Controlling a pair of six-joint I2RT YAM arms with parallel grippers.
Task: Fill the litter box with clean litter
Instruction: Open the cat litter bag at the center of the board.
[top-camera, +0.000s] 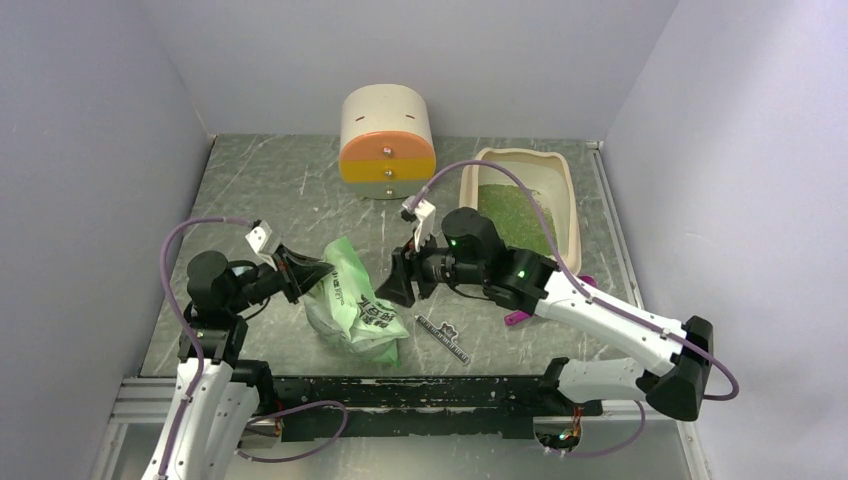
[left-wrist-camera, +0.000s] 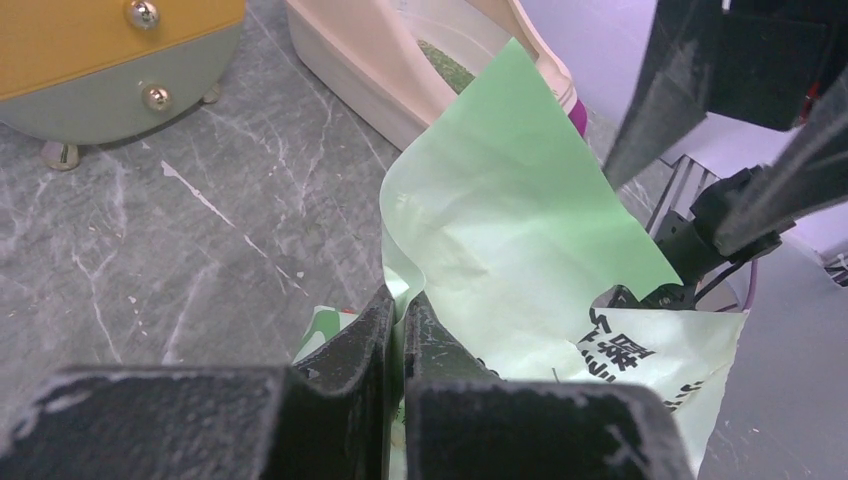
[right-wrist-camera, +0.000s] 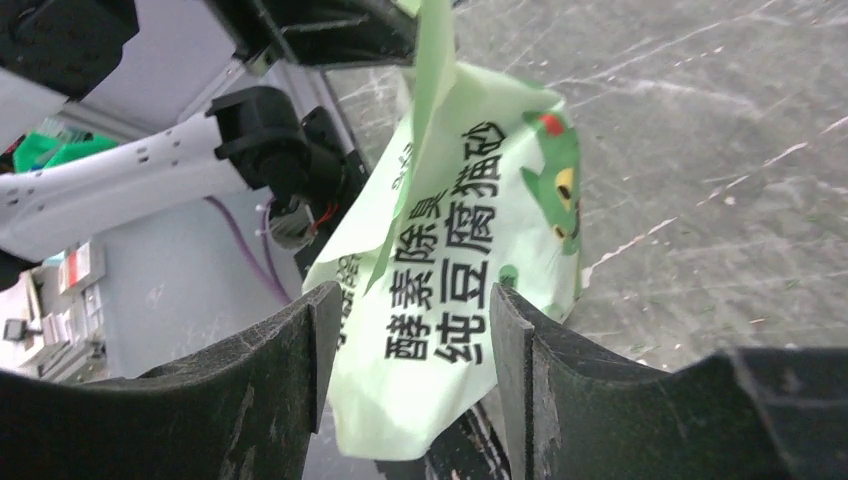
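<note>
The beige litter box (top-camera: 572, 200) stands at the back right, with light-green clean litter (top-camera: 515, 215) spread over its floor. A green printed bag (top-camera: 355, 300) lies in the middle of the table. My left gripper (top-camera: 325, 272) is shut on the bag's upper left edge. In the left wrist view the jaws (left-wrist-camera: 405, 310) pinch a thin fold of the bag (left-wrist-camera: 510, 200), and the litter box (left-wrist-camera: 370, 70) lies beyond. My right gripper (top-camera: 400, 290) stands open just right of the bag. Its fingers (right-wrist-camera: 410, 310) frame the printed bag (right-wrist-camera: 470, 230) without touching it.
A round beige-and-orange drawer unit (top-camera: 387, 140) stands at the back centre. A magenta scoop (top-camera: 518, 317) lies mostly hidden under my right arm. A thin dark strip (top-camera: 443, 338) lies near the front edge. Walls close in on the left, back and right.
</note>
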